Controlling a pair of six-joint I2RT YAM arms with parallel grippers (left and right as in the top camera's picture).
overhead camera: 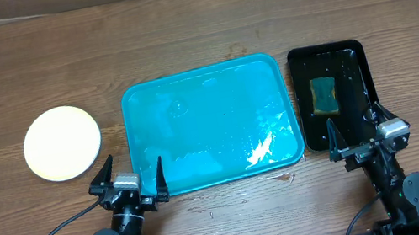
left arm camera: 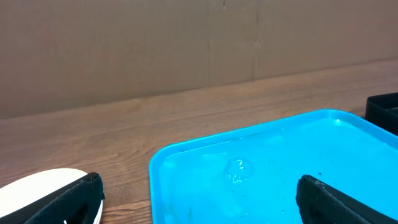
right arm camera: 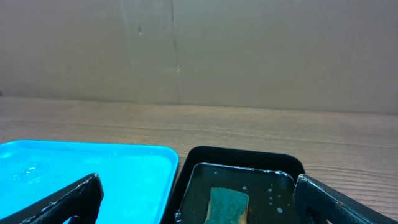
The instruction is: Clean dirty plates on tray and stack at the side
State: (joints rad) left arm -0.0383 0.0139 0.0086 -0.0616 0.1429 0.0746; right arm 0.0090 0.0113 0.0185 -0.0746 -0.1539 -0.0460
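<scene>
On the desk (overhead camera: pixel 194 26) the tray (overhead camera: pixel 200 71) lies bare and wet. At its 3 o'clock is the black tray (overhead camera: pixel 351 68), and at 9 o'clock are the plates (overhead camera: pixel 62 142), seen as one pale disc. The sponge (overhead camera: pixel 324 95) rests in the black tray. My left hand (overhead camera: pixel 132 163) and right hand (overhead camera: pixel 354 120) are both released. I think a careless swing of the left hand toward 9 o'clock can knock the plates.

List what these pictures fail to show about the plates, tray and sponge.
- Plate: overhead shows only the top face; any plates stacked beneath would be hidden.
- Sponge: right wrist view, lower part cut off by the bottom edge.
- Blue tray: overhead glare masks any leftover smears.
</scene>
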